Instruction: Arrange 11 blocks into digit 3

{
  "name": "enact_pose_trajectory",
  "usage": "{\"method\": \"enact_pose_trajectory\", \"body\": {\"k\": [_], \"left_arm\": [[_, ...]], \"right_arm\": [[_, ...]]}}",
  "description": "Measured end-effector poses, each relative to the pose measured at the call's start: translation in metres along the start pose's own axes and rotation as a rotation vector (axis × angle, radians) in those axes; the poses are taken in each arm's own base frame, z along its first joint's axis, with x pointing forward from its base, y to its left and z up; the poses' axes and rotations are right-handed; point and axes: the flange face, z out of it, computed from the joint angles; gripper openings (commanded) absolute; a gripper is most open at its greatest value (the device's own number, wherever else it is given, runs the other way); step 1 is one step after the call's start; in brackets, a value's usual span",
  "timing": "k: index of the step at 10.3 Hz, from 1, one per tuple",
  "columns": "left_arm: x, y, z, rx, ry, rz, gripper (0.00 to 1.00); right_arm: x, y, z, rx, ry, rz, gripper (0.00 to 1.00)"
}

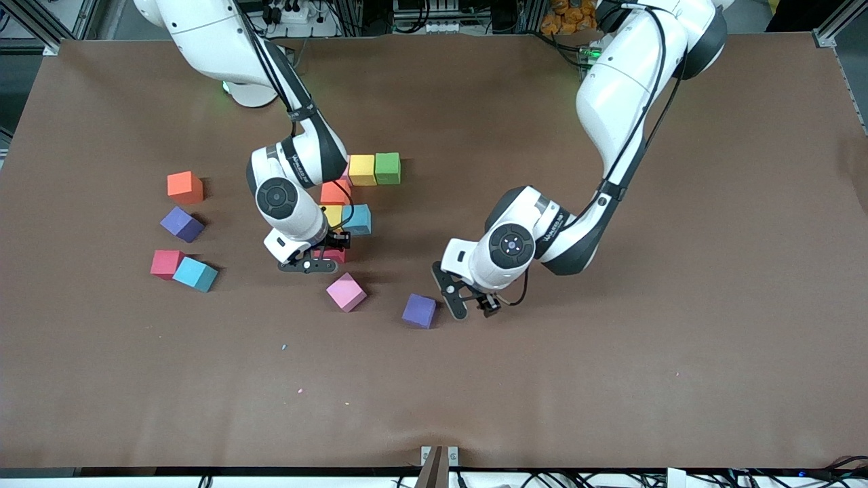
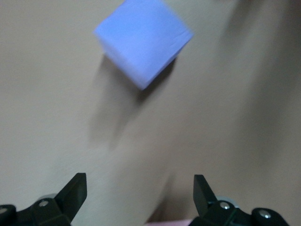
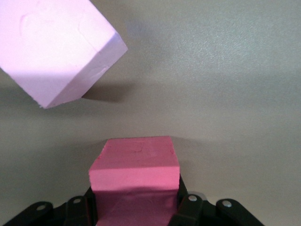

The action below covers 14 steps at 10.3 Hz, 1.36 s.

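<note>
The right end effector (image 1: pixel 330 256) is hemmed in: shut on a red block (image 3: pixel 135 165), it has the pink cube (image 1: pixel 346 291) just beside it and the light blue cube (image 1: pixel 357 219), yellow cube (image 1: pixel 332 215) and orange cube (image 1: pixel 334 192) crowding its wrist. The left end effector (image 1: pixel 473 303), fingers spread, has only the purple cube (image 2: pixel 143 41) and a pink cube near it; bare counter (image 1: pixel 610 352) lies open around its remaining sides.

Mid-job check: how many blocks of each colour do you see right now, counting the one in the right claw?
orange blocks: 2
purple blocks: 2
red blocks: 2, one in the right claw
light blue blocks: 2
yellow blocks: 2
pink blocks: 3
green blocks: 1
Total: 14 visible
</note>
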Motion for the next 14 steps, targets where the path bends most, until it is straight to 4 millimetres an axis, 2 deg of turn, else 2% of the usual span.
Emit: {"method": "enact_pose_trajectory", "body": {"k": [3,6,10,11,12,13,14], "left_arm": [[0.02,0.035,0.007,-0.002,0.034,-0.097,1.0],[0.026,0.03,0.002,0.014,0.103,-0.231,1.0],[0.04,0.031,0.004,-0.002,0.263,-0.493,1.0],[0.042,0.03,0.008,-0.005,0.3,-0.542,1.0],[0.042,0.027,0.012,-0.007,0.332,-0.585,1.0],[0.042,0.025,0.018,-0.008,0.367,-0.623,1.0],[0.043,0.026,0.027,-0.011,0.397,-0.649,1.0]], "right_arm": [[0.0,0.0,0.0,-0.001,-0.001,0.003,0.17],[-0.002,-0.001,0.0,-0.001,-0.003,0.003,0.18],[-0.004,-0.001,0.001,-0.003,-0.007,0.003,0.18],[-0.005,-0.001,0.001,-0.003,-0.007,0.006,0.29],[-0.005,-0.001,0.001,-0.003,-0.008,0.01,0.96],[-0.005,-0.001,0.001,-0.003,-0.008,0.013,1.0],[-0.006,-0.001,0.003,-0.005,-0.013,0.015,1.0]]}}
